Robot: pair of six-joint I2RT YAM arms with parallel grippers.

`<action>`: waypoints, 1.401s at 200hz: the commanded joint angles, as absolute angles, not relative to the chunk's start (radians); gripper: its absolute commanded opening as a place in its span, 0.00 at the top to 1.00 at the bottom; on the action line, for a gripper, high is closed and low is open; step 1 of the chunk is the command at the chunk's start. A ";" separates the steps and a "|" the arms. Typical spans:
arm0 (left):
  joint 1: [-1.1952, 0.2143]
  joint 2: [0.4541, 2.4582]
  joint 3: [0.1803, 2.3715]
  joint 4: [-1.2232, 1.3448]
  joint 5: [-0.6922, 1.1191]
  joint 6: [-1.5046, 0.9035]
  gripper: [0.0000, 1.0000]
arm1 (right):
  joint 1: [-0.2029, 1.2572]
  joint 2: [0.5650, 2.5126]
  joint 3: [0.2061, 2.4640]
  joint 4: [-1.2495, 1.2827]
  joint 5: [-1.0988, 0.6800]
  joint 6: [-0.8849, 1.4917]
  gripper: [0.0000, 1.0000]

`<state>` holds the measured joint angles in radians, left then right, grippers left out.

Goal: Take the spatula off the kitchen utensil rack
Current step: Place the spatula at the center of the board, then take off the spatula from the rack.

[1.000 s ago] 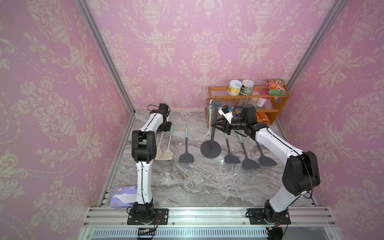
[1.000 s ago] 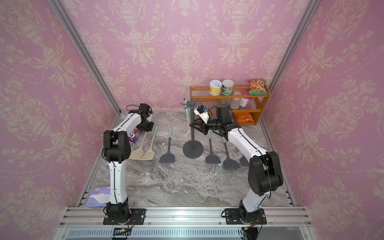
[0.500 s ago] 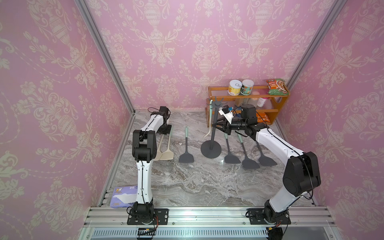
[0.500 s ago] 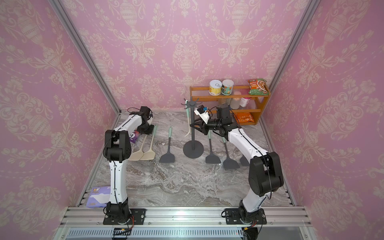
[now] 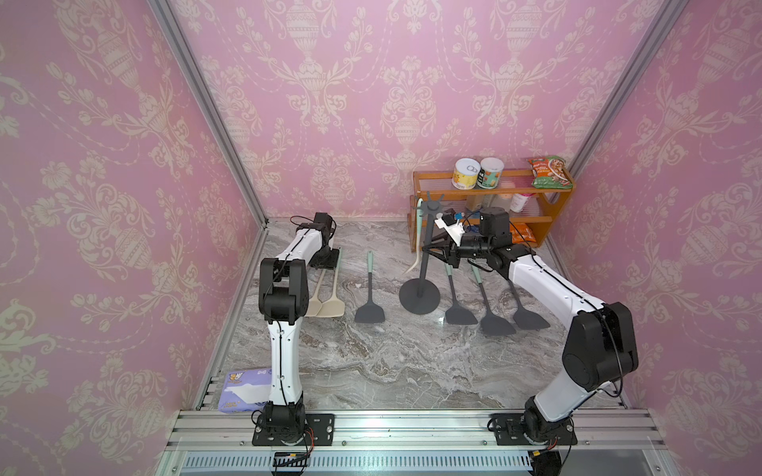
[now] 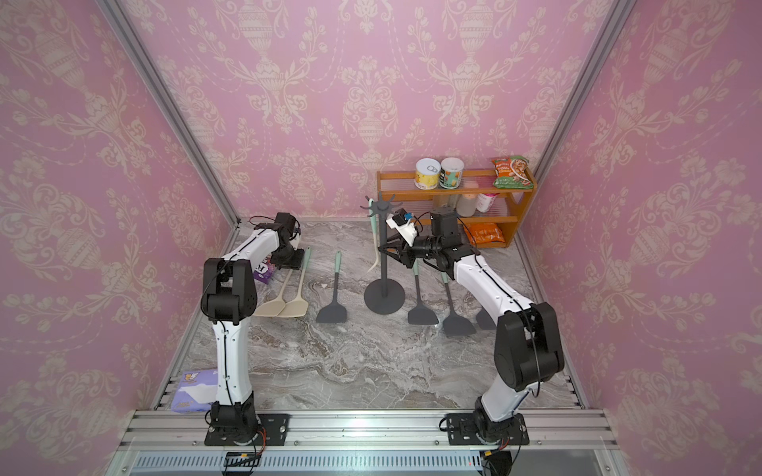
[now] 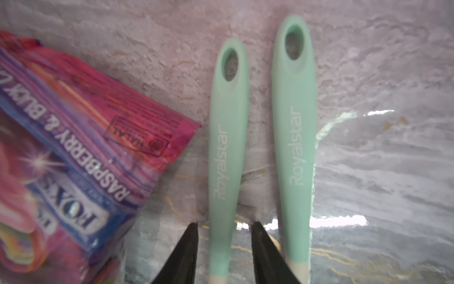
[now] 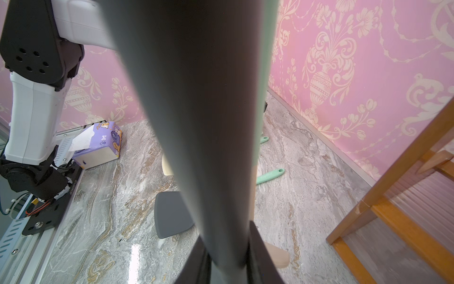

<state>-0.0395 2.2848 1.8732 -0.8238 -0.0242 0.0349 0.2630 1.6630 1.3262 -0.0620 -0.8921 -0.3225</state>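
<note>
One spatula hangs on the rack: the right arm pins the pole, and the left arm is stretched toward the far wall.

The spatula point(image 5: 419, 230) hangs by its handle hole from a hook of the kitchen utensil rack point(image 5: 420, 301), on the side facing the left arm. It looks light, with a smooth mint handle and a bendy beige head. Pinching mid-handle and lifting it off the hook seems best. The right gripper point(image 5: 431, 252) reaches in level, clenched on the rack's pole. The left gripper point(image 7: 224, 224) points down, jaws parted around the handle of a table spatula point(image 7: 227, 147) — apparently not touching it.

top views: high, shared | wrists: close, right at kitchen utensil rack point(image 8: 196, 123)
</note>
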 commanded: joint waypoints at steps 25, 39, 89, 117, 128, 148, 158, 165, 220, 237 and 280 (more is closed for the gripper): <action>-0.057 1.935 1.742 -0.715 0.125 0.005 0.54 | 0.249 1.653 1.280 -0.264 -0.859 -0.265 1.00; -0.082 1.840 1.712 -0.684 0.198 0.030 0.53 | 0.248 1.655 1.280 -0.262 -0.869 -0.270 1.00; -0.143 1.479 1.317 -0.205 0.688 -0.030 0.49 | 0.246 1.665 1.282 -0.249 -0.890 -0.265 1.00; -0.184 1.464 1.247 -0.113 0.785 -0.038 0.48 | 0.247 1.663 1.278 -0.232 -0.929 -0.260 1.00; -0.192 1.472 1.229 -0.060 0.815 -0.048 0.48 | 0.247 1.662 1.278 -0.230 -0.936 -0.263 1.00; -0.197 1.484 1.156 0.263 0.914 -0.185 0.46 | 0.247 1.668 1.278 -0.238 -0.948 -0.270 1.00; -0.210 1.492 1.156 0.346 0.938 -0.217 0.46 | 0.246 1.673 1.282 -0.239 -0.955 -0.269 1.00; -0.224 1.499 1.174 0.350 0.944 -0.209 0.45 | 0.247 1.675 1.283 -0.237 -0.957 -0.268 1.00; -0.319 1.583 1.343 0.206 0.995 -0.047 0.43 | 0.247 1.675 1.282 -0.231 -0.970 -0.268 1.00; -0.328 1.603 1.370 0.194 0.971 -0.020 0.43 | 0.248 1.677 1.278 -0.230 -0.972 -0.269 1.00; -0.343 1.665 1.417 0.238 0.961 -0.032 0.43 | 0.247 1.671 1.273 -0.236 -0.973 -0.274 1.00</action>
<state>-0.3317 1.6215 1.3731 0.2047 0.9443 -0.0566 0.2504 1.6569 1.3155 -0.0681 -0.9436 -0.3416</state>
